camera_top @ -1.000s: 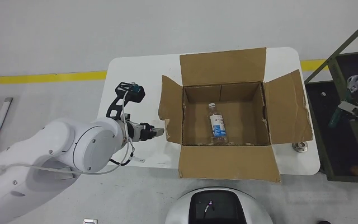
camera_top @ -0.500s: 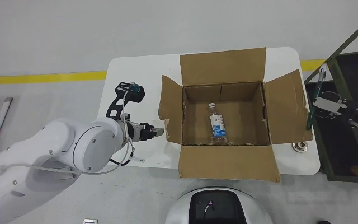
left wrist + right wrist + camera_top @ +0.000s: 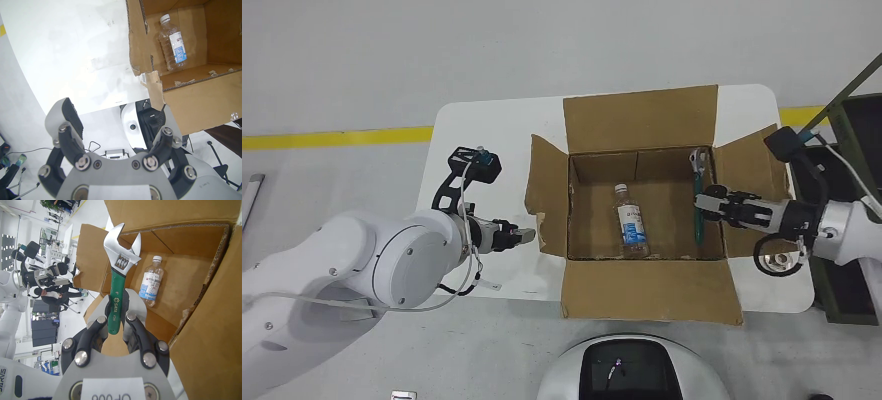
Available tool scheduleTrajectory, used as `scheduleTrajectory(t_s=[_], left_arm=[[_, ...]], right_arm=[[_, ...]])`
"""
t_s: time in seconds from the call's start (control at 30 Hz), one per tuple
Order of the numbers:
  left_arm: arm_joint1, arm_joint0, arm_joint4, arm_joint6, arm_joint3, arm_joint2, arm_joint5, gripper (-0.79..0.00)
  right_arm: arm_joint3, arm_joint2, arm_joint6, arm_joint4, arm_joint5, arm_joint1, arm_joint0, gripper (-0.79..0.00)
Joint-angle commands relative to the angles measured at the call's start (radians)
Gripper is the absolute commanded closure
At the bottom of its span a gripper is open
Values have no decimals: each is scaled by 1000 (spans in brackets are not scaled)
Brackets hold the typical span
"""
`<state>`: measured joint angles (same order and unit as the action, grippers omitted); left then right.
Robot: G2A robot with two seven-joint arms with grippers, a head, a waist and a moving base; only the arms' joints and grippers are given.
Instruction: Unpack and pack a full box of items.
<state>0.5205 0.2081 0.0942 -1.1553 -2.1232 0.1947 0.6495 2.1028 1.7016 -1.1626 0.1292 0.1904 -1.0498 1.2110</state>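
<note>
Box [image 3: 642, 118] of brown cardboard stands with its flaps open on the white surface [image 3: 492, 130], taking up the middle and right part. The left arm's pincer [image 3: 526, 236] sits outside the box, just beside the left flap, fingers spread with nothing between them. The right arm's pincer [image 3: 710, 200] hangs over the right inner side of the box, pinching the green handle of a wrench [image 3: 699, 190] whose steel head sticks out past the fingertips. A clear bottle [image 3: 632, 225] lies flat near the middle of the box floor, cap toward the far wall. Seen from above, the wrench's long axis runs from near wall to far wall, roughly parallel to the bottle, apart from it and close to the right wall. The next move is probably lowering the wrench into the bare strip between bottle and right wall, work for the right arm
</note>
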Motion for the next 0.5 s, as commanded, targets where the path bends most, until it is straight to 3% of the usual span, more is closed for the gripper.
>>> scheduleTrajectory(t_s=[0.0,0.17,0.27,0.47], left_arm=[[0,0,0,0,0,0,0,-785],[0,0,0,0,0,0,0,-785],[0,0,0,0,0,0,0,-785],[0,0,0,0,0,0,0,-785]], right_arm=[[0,0,0,-2,0,0,0,0],[0,0,0,-2,0,0,0,0],[7,-26,61,4,-20,-2,13,0],[-16,-192,84,217,-2,3,-61,0]])
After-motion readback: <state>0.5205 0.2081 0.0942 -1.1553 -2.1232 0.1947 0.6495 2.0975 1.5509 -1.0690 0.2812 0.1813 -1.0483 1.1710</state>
